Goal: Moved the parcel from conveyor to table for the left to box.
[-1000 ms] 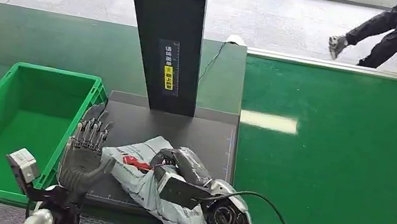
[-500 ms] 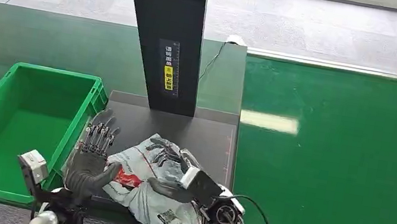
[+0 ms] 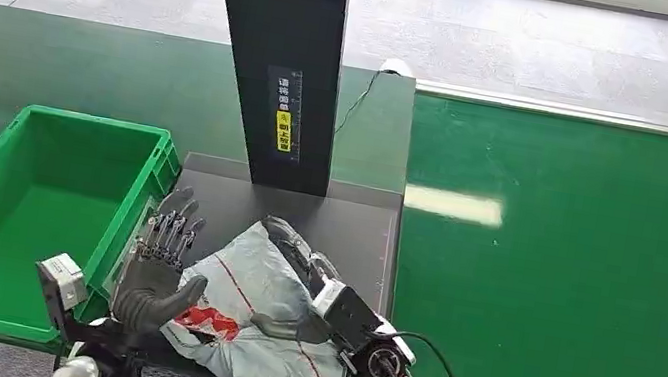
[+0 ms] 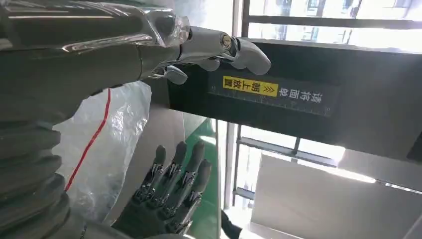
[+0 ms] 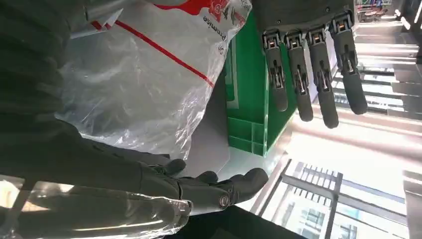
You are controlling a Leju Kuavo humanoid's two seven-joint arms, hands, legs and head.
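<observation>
Dark surface beside the green conveyor [image 3: 579, 278]: grey parcel [image 3: 255, 313] lies at its near edge, right of the green box [image 3: 24, 200].
Soft, crinkly poly mailer, likely light and slippery, best pinched at a bunched edge; right robot hand [image 3: 297, 269] rests spread over its far side, clamping nothing; left robot hand [image 3: 157, 267], fingers apart, touches its left edge; since the earlier frames the right robot hand has let go and the passer-by is gone.

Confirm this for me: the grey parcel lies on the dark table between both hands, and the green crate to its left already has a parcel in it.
Wrong on the crate. The head view shows the green crate empty. The rest holds: the grey parcel lies on the dark table between the left hand and the right hand.
</observation>
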